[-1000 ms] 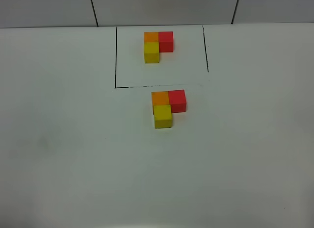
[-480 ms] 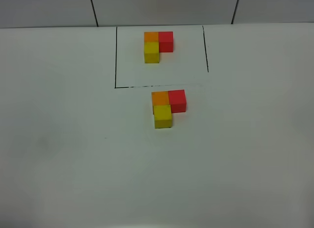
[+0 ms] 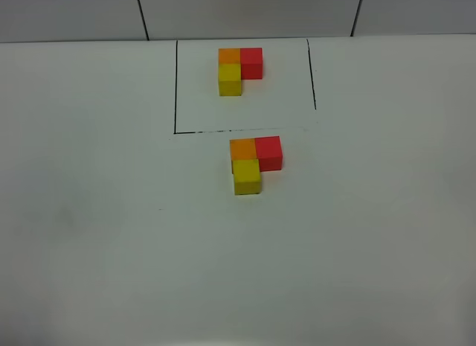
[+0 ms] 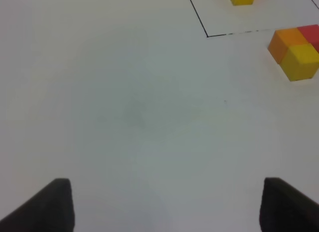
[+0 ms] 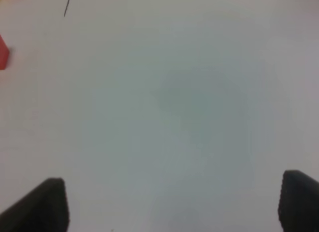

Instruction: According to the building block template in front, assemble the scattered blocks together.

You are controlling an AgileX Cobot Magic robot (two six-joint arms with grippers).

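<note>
three loose cubes sit joined in an l, just outside the drawn frame

the scattered blocks [image 3: 251, 161] lie pressed together on the white table [image 3: 97, 234]: the orange cube [image 3: 242, 149] at the corner, the red cube [image 3: 268, 152] touching its right side, the yellow cube [image 3: 247, 176] touching its near side. the yellow one seems turned a hair off square with the orange, though the view is too coarse to be sure. just behind them runs the near edge of the black drawn lines [image 3: 175, 93], and inside that frame stands the building block template [image 3: 239, 69], the same l of orange, red and yellow, smaller-looking and farther back.

neither arm shows in the high view. the left gripper [image 4: 167, 204] hangs above bare table with its fingers spread wide and nothing between them, the blocks off to one side ahead of it. the right gripper [image 5: 172, 204] is likewise spread wide and empty over bare table, with only a sliver of the red cube at the picture's edge.
</note>
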